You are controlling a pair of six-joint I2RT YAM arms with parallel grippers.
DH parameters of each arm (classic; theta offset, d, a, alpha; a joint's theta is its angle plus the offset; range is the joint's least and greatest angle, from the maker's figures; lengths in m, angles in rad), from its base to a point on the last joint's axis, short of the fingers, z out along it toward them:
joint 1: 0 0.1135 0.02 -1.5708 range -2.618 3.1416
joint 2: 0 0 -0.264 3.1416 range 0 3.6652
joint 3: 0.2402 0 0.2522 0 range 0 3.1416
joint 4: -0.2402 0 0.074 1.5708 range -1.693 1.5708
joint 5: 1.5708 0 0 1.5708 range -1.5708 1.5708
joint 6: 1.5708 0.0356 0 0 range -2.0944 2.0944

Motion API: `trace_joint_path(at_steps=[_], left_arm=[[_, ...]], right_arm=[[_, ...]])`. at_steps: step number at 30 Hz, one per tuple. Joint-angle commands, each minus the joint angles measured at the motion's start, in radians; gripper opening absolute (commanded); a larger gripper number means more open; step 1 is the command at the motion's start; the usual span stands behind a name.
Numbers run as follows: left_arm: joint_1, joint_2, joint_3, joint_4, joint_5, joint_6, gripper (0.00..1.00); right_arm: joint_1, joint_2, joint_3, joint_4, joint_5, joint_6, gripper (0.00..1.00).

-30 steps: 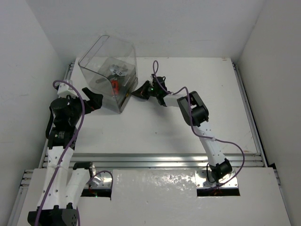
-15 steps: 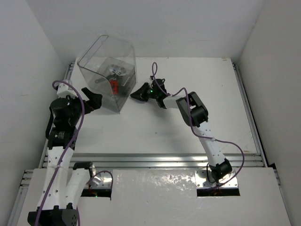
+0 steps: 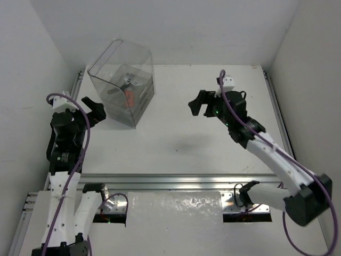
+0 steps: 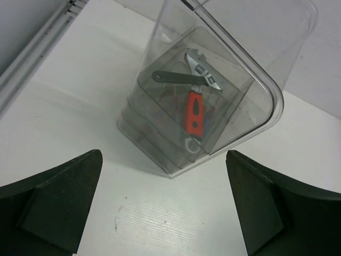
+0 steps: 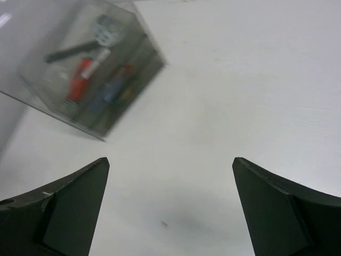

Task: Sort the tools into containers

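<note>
The clear smoky container [image 3: 123,85] stands at the back left of the table, with stacked trays inside. On its top tray lie a red-handled adjustable wrench [image 4: 196,106] and a black-handled wrench [image 4: 171,78]. Blue and yellow handles [image 5: 114,90] show blurred in lower trays. My left gripper [image 3: 96,110] is open, just left of the container [image 4: 213,80], holding nothing. My right gripper [image 3: 198,103] is open and empty, raised above the table well to the right of the container [image 5: 90,69].
Metal rails [image 3: 186,181] run along the table's near edge, and another rail [image 3: 279,117] along its right side. White walls enclose the table at left, back and right. The right arm [image 3: 266,149] stretches diagonally over the right half.
My right gripper has opened and pulled back to the right, away from the container's side, rising above the table. My left gripper drew back slightly to the left.
</note>
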Motion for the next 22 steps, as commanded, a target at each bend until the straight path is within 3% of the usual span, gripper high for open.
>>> trace_joint_path(at_steps=[1, 9, 12, 16, 22], left_arm=[[-0.006, -0.027, 0.044, -0.035, -0.047, 0.024, 1.00], [-0.034, -0.100, 0.019, -0.098, 0.013, 0.045, 1.00], [-0.035, -0.160, 0.039, -0.120, 0.075, 0.079, 1.00], [-0.060, -0.215, 0.064, -0.178, 0.056, 0.087, 1.00], [-0.066, -0.220, 0.045, -0.167, 0.059, 0.088, 1.00]], right_arm=[[0.018, -0.147, 0.035, -0.487, 0.272, -0.255, 0.99], [0.020, -0.421, 0.152, -0.891, 0.393, -0.237, 0.99], [0.020, -0.536, 0.148, -0.913, 0.375, -0.240, 0.99], [0.020, -0.632, 0.178, -0.965, 0.386, -0.215, 0.99], [0.020, -0.650, 0.161, -0.967, 0.386, -0.194, 0.99]])
